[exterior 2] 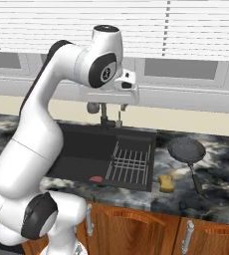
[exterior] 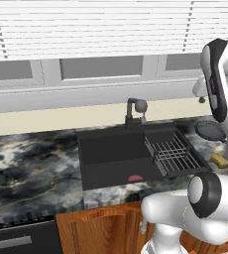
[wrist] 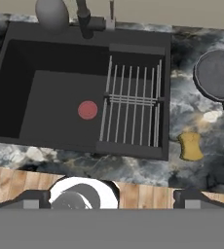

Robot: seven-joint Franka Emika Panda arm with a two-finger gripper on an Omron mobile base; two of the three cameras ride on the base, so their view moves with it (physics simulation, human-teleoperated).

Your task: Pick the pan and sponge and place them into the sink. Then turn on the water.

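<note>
My claw [exterior 2: 120, 105] hangs open above the sink [exterior 2: 76, 149]; pan [exterior 2: 186, 149] right of sink, grab it first.

The black sink [exterior: 113, 158] sits recessed in the marbled dark tabletop [exterior: 31, 163] at the centre of the frame, a red drain spot [exterior: 135, 178] near its lower edge. A wire dish rack [exterior: 173, 155] fills its right part. The black faucet [exterior: 134, 113] stands just behind the basin. At the right edge, the pan [exterior: 209, 130] lies on the tabletop, partly hidden by the white arm [exterior: 220, 79], with the yellow sponge [exterior: 219, 160] below it. Wooden cabinet doors [exterior: 103, 230] run along the bottom; white blinds [exterior: 91, 27] span the top.
</note>
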